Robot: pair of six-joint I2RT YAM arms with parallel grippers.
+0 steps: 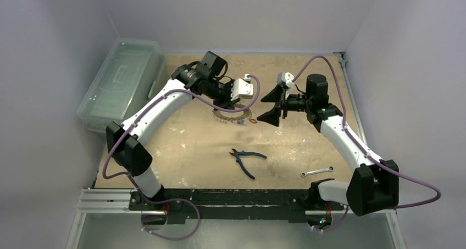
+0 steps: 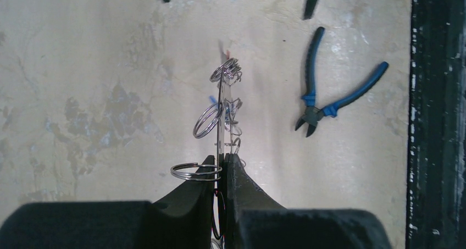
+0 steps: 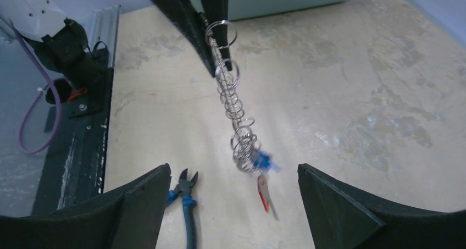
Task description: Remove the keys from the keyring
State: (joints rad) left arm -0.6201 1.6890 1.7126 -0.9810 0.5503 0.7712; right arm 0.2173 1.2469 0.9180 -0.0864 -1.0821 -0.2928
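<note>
The keyring [image 3: 231,100] hangs above the table, a wide flat ring strung with small split rings and keys. My left gripper [image 2: 224,158] is shut on its upper part and sees it edge-on as the keyring [image 2: 222,122]. In the top view the left gripper [image 1: 233,101] holds the keyring [image 1: 233,117] mid-table. At the ring's low end hang a blue tag [image 3: 264,162] and a blurred, red-tagged key [image 3: 265,193]. My right gripper [image 3: 233,177] is open, its fingers wide on either side of that low end without touching it. From above, the right gripper [image 1: 270,107] sits just right of the ring.
Blue-handled pliers [image 1: 247,158] lie on the table nearer the arm bases, also seen as pliers [image 2: 329,103] and pliers [image 3: 187,205]. A silver wrench [image 1: 317,172] lies at the front right. A clear plastic bin [image 1: 121,81] stands at the table's left edge.
</note>
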